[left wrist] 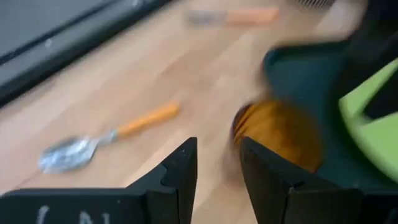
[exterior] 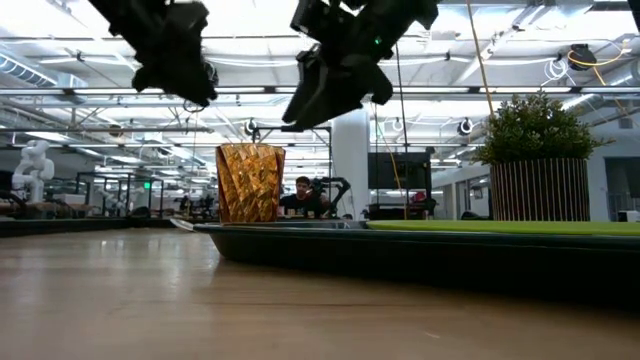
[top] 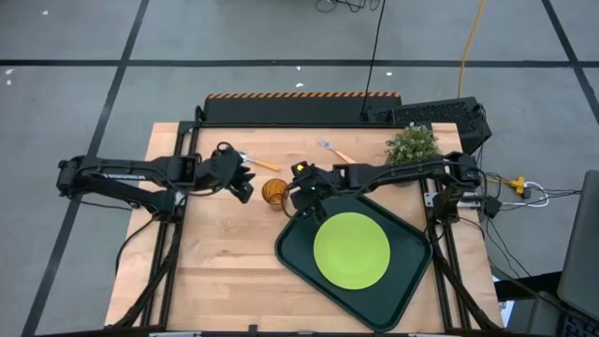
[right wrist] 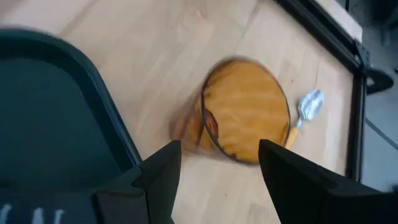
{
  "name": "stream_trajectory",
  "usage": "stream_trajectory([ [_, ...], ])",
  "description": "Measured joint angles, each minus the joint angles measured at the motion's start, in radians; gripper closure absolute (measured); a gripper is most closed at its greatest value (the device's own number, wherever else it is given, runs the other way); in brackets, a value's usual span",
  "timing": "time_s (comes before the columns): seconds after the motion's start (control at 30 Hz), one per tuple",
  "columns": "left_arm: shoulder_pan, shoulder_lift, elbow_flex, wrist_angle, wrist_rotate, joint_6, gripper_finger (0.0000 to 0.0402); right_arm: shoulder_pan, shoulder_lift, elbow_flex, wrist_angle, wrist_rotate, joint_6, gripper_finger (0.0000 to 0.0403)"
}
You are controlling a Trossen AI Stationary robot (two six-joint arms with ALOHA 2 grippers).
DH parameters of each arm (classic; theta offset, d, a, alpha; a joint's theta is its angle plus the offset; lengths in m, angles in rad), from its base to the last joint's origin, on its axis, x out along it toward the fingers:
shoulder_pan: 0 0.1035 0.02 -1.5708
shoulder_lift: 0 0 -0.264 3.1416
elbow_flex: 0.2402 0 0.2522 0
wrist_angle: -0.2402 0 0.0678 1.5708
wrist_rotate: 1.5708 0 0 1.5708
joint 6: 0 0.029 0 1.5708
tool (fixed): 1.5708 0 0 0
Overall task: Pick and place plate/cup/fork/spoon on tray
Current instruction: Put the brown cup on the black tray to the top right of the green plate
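We are seeing the tray (top: 298, 257) lying nearest, toward the table's (top: 215, 271) front right corner, with the plate (top: 351, 250) sitting flat inside it; the cup (top: 272, 192) is standing upright on the wood just beside the tray's back left corner; the right gripper (top: 301, 194) is hovering beside the cup, jaws half open and empty; the left gripper (top: 241, 183) is hanging partly open, holding nothing; the spoon (top: 258, 162) and fork (top: 334, 150) are lying near the back edge.
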Motion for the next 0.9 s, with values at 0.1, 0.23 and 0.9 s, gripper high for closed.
stream_trajectory([
  [0.1, 0.002, 0.021, 0.001, -0.032, 0.0, -0.022, 0.0277, -0.005, -0.002, 0.001, 0.002, -0.006, 0.011, 0.0193],
  [0.23, 0.007, 0.052, 0.0, -0.08, 0.044, -0.061, 0.0277, -0.005, -0.001, 0.001, 0.002, -0.005, 0.035, 0.0193],
  [0.9, 0.006, 0.258, -0.001, -0.068, 0.127, -0.085, 0.0277, -0.006, -0.002, 0.001, -0.025, 0.003, 0.097, 0.0193],
])
